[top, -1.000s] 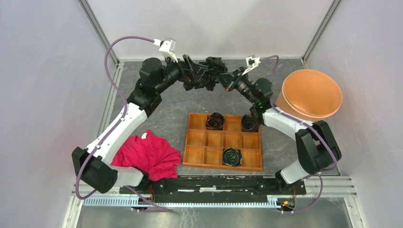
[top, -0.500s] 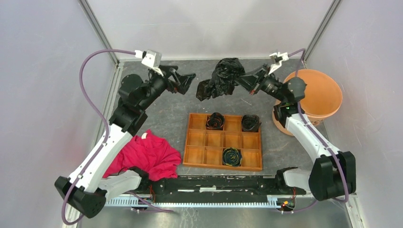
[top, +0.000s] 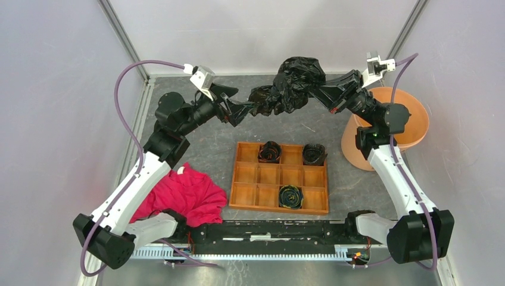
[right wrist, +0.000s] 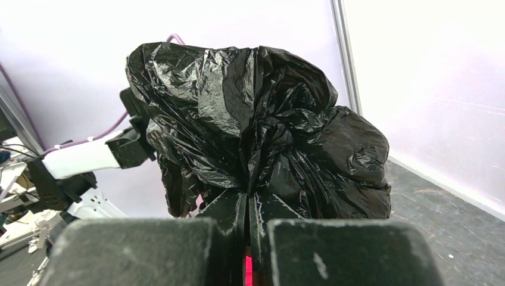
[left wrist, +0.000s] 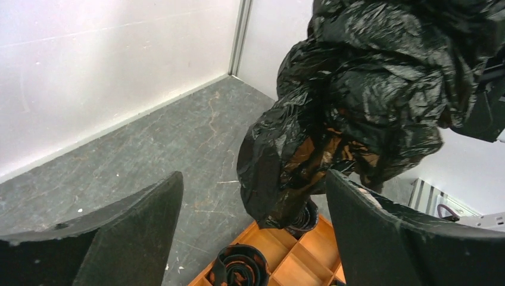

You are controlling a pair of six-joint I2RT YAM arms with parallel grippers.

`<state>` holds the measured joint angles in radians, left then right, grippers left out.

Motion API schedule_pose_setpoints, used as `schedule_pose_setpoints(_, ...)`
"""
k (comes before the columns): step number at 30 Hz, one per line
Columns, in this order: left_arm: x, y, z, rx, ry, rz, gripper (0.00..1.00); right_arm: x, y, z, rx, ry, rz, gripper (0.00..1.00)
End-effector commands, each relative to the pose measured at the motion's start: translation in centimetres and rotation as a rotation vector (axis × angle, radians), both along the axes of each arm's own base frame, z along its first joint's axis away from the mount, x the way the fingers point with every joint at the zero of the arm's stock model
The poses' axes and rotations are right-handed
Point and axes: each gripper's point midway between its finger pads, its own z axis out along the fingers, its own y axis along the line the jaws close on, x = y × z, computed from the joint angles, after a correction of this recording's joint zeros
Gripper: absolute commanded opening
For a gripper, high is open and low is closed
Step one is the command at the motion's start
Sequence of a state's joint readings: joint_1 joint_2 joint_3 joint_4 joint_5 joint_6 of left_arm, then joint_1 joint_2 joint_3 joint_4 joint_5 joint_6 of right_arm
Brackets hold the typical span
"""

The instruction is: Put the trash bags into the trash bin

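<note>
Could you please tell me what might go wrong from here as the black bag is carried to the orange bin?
The right hand pinches only a fold of the trash bag, so the slick film might slip free. Its loose tail hangs by the open left hand and could snag there. The right arm partly covers the trash bin and might knock it.

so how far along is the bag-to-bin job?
Done: the trash bag is off the table, pinched in the shut right gripper. In hand: it hangs bunched in the air, and the open left gripper has a finger either side of its lower end. Left: carry it to the trash bin, which shows no bag inside, and release.
</note>
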<state>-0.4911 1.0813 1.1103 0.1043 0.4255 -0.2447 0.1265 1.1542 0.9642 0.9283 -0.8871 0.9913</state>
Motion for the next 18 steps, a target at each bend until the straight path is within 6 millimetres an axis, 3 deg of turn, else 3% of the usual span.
schedule_pose_setpoints(1, -0.2, -0.5, 0.8, -0.028, -0.014, -0.029, 0.9, -1.4, -0.1, 1.9, 0.039, -0.046, 0.032, 0.0)
schedule_pose_setpoints(4, 0.3, -0.9, 0.1, -0.023, 0.017, -0.034, 0.78, -1.5, -0.1, 1.6, 0.043, -0.034, 0.044, 0.0)
schedule_pose_setpoints(11, 1.0, -2.7, -1.5, -0.049, 0.11, -0.111, 0.71, -2.3, 0.0, 1.2, 0.071, -0.03, 0.087, 0.0)
schedule_pose_setpoints(14, 1.1, -2.7, -1.5, -0.051, 0.108, -0.107, 0.59, -2.2, 0.2, 0.5, 0.061, -0.015, 0.104, 0.0)
schedule_pose_setpoints(16, 1.3, -2.1, -1.1, -0.042, 0.085, -0.067, 0.38, -1.9, 0.4, -0.3, 0.053, 0.003, 0.106, 0.03)
schedule_pose_setpoints(18, 1.9, 0.1, -0.1, -0.019, 0.027, 0.066, 0.17, -1.2, 0.5, -1.3, 0.037, 0.026, 0.095, 0.12)
